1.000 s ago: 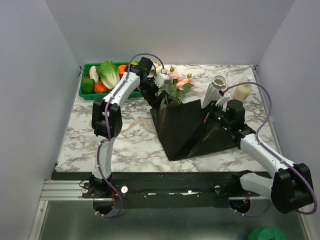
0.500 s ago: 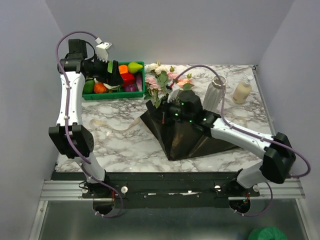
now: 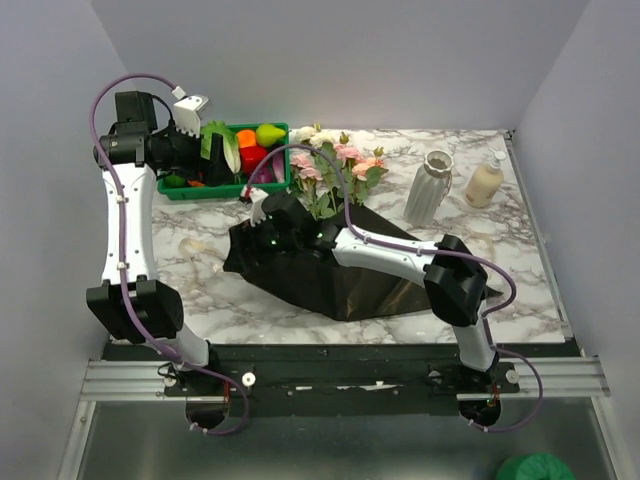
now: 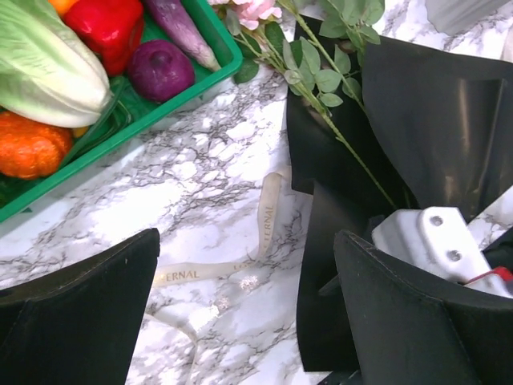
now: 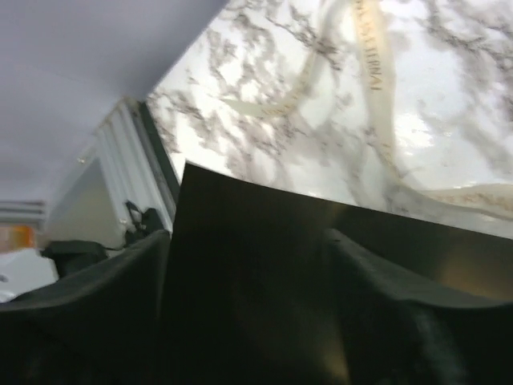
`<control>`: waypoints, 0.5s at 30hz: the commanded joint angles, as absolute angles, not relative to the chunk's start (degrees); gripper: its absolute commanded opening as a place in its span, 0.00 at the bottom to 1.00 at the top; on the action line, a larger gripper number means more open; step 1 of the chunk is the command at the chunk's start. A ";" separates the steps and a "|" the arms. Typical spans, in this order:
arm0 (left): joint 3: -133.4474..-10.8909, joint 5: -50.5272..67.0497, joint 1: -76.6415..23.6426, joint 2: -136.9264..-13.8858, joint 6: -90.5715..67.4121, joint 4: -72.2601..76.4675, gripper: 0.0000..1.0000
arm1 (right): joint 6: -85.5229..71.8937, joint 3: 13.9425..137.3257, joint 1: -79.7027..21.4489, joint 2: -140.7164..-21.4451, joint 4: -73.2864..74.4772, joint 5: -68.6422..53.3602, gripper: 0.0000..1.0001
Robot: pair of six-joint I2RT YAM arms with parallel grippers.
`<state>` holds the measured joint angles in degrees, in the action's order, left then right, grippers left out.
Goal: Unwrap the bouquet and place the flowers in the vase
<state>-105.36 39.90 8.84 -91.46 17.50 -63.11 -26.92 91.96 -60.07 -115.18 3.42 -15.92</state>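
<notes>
Rose stems (image 4: 346, 144): light, springy, fragile; grasp mid-stem below leaves. Left jaws wide, empty; right jaws parted astride black paper (image 5: 264, 265).

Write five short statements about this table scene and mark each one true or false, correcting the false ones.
1. The tall white ribbed ceramic vase stands upright with no flowers in it. True.
2. The pink, peach and cream roses lie inside the green plastic crate. False: they lie on the dark brown-black wrapping paper, beside that crate.
3. The left gripper is open and holds nothing. True.
4. The cream ribbon is tied round the paper. False: it lies loose on the marble table.
5. The right gripper is at the vase's mouth. False: it is at the paper's left edge, well away from the vase.
</notes>
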 commanded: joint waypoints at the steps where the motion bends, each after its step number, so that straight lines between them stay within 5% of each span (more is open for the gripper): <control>1: -107.75 34.19 9.40 -88.25 16.27 -64.51 0.99 | -26.28 101.85 -61.00 -118.47 6.59 -20.56 0.95; 6: -108.20 29.71 10.72 -85.17 13.19 -63.64 0.99 | -24.61 103.80 -61.17 -117.52 7.12 -18.74 1.00; 15: -106.52 33.56 11.87 -78.31 9.77 -62.23 0.99 | -20.30 85.88 -54.68 -96.79 7.12 -6.34 1.00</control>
